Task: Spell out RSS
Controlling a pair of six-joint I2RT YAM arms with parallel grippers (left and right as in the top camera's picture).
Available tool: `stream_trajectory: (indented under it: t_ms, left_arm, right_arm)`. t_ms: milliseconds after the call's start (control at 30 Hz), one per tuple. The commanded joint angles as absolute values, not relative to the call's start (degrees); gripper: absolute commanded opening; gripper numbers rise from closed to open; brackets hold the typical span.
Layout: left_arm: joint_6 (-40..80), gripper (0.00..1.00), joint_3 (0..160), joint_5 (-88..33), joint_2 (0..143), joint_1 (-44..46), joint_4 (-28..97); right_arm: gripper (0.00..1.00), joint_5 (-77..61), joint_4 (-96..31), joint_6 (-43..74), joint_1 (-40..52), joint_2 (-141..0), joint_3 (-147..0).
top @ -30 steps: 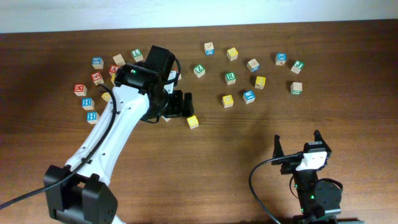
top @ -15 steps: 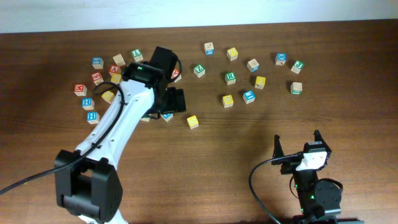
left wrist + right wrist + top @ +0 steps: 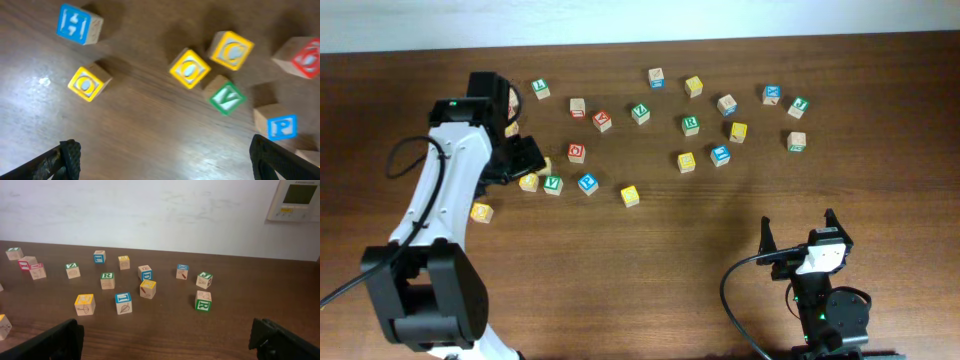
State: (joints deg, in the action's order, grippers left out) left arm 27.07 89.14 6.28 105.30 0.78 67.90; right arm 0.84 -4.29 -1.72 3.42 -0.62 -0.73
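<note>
Green R cube [image 3: 690, 124] — letter face up

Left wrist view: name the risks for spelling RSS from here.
The yellow cube, its yellow neighbour and the green V cube sit nearly touching; the open left jaws could catch two. Blur obscures the yellow letters, so a wrong cube may be picked. The green R cube sits far off among others.

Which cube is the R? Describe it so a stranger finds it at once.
In the overhead view, take the cubes scattered over the right half of the table. Near that group's middle sits the R cube, just beyond a yellow cube and a blue cube. Its top is green with a white R; those two neighbours are yellow and blue.
</note>
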Motion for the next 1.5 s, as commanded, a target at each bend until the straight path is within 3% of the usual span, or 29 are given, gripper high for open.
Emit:
stream_trajectory:
  t_ms: [0,500,1033,1100,1167,1233,1333,1467]
  left_arm:
    - [27.4,0.99,87.3,8.3,105.4,-1.5,67.7]
    - [28.0,0.99,87.2,15.5,105.4,-1.8,60.5]
    - [28.0,0.99,87.2,14.9,105.4,-2.2,54.7]
    - [27.2,0.99,87.2,5.4,105.4,-2.1,56.1]
    - [16.1,0.99,87.2,-14.6,105.4,-2.0,56.0]
    - [10.9,0.99,87.2,-20.8,105.4,-0.6,56.2]
    - [7.8,0.99,87.2,-19.5,105.4,5.1,56.8]
    - [10.0,0.99,87.2,-3.7,105.4,14.0,56.9]
  right_arm:
    - [0.98,1.3,-4.6,-1.7,3.4,-0.2,-0.3]
    - [0.98,1.3,-4.6,-1.7,3.4,-0.2,-0.3]
    - [0.98,1.3,-4.6,-1.7,3.4,-0.2,-0.3]
    - [0.98,1.3,-4.6,-1.7,3.4,-0.2,-0.3]
    - [0.98,1.3,-4.6,-1.7,3.4,-0.2,-0.3]
    - [0.98,1.3,-4.6,-1.7,3.4,-0.2,-0.3]
    - [0.98,1.3,-4.6,-1.7,3.4,-0.2,-0.3]
    - [0.98,1.3,-4.6,-1.7,3.4,-0.2,-0.3]
